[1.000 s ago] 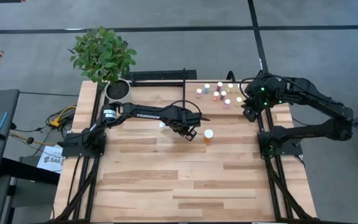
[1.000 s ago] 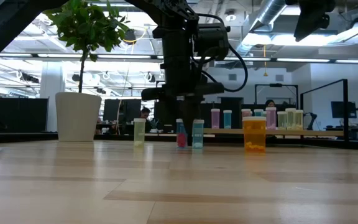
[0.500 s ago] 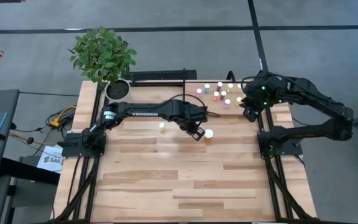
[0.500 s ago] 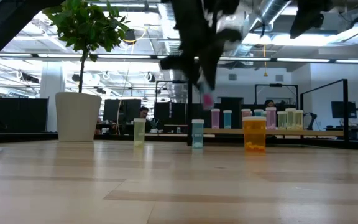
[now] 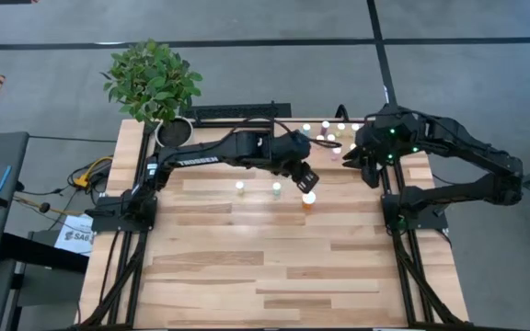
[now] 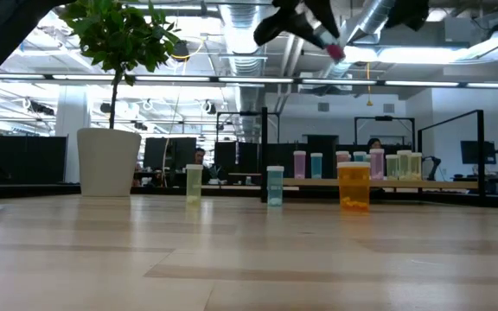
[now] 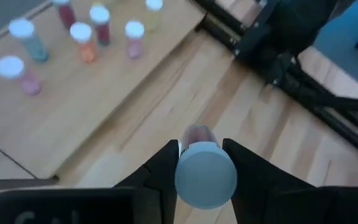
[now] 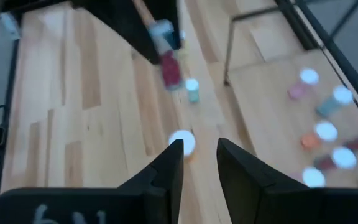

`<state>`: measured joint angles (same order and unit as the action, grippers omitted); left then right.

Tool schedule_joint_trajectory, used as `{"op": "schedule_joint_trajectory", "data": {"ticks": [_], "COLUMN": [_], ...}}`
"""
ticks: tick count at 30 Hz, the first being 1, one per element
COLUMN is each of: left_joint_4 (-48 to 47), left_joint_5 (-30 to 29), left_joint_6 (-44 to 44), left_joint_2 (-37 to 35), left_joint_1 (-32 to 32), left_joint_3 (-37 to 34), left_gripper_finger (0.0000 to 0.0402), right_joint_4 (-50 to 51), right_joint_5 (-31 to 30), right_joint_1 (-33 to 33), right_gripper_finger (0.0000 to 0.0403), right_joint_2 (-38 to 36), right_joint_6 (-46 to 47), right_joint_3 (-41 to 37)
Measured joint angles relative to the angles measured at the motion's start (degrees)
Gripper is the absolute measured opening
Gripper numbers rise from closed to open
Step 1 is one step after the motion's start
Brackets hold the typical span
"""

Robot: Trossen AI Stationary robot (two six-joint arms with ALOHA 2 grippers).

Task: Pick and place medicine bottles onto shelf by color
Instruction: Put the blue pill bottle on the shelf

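Note:
My left gripper (image 5: 306, 177) hangs high over the table's middle, shut on a pink white-capped medicine bottle (image 6: 334, 50). A yellow-green bottle (image 6: 194, 183), a teal one (image 6: 274, 185) and the larger orange one (image 6: 354, 187) stand upright on the tabletop. Several more bottles (image 7: 79, 34) stand on the shelf (image 5: 325, 147) at the far right. My right gripper (image 8: 199, 165) hovers beside the shelf's right end (image 5: 368, 167), a narrow gap between its fingers and nothing in it. My left gripper pinches the pink bottle at its cap end (image 7: 206, 177) between the two fingers (image 7: 166, 168). The fingers slant down toward the table's right side. The pink body (image 7: 197, 134) sticks out beyond the fingertips, tilted, and the bottle is lifted clear of the table.
A potted plant in a white pot (image 6: 109, 162) stands at the far left corner (image 5: 175, 133). The right arm's base and black frame (image 7: 291, 68) rise at the right edge. Bare planks (image 5: 265, 267) fill the near half of the table.
My left gripper has risen steeply from the tabletop and drifted toward the right edge and the shelf, tipping as it went. The pink bottle went with it: it stood between the yellow-green and teal bottles and now hangs tilted, high above the table.

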<state>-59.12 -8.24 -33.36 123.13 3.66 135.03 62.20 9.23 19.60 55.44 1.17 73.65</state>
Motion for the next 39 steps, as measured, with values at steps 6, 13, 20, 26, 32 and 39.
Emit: {"op": "schedule_joint_trajectory", "data": {"ticks": [6, 13, 20, 26, 32, 39], "left_joint_4": [6.3, 11.1, 11.1, 11.1, 12.8, 13.0], "left_joint_5": [-0.4, -1.1, -1.4, -1.3, -1.4, -1.4], "left_joint_6": [1.9, 3.9, 4.3, 5.2, 6.8, 7.1], "left_joint_2": [-0.6, -0.6, -0.6, -0.6, -0.6, -0.6], "left_joint_1": [0.0, -0.1, -0.1, -0.1, 0.0, 0.0], "left_joint_3": [-0.3, -0.3, -0.3, -0.3, -0.3, -0.3], "left_gripper_finger": [0.0090, 0.0093, 0.0092, 0.0093, 0.0093, 0.0093], "right_joint_4": [-4.7, -6.1, -7.1, -10.3, -10.8, -11.6], "right_joint_5": [0.1, 0.1, -1.0, -2.1, -2.0, -1.8], "right_joint_1": [-3.3, -5.2, -5.7, -5.6, -5.7, -5.7], "right_gripper_finger": [0.0119, 0.0119, 0.0119, 0.0119, 0.0119, 0.0124], "right_joint_2": [0.3, 3.2, 6.6, 8.5, 10.4, 11.0], "right_joint_6": [-0.4, -1.6, -3.2, -4.2, -4.0, -4.2], "right_joint_3": [0.0, 0.0, 0.0, 0.0, 0.0, 0.0]}}
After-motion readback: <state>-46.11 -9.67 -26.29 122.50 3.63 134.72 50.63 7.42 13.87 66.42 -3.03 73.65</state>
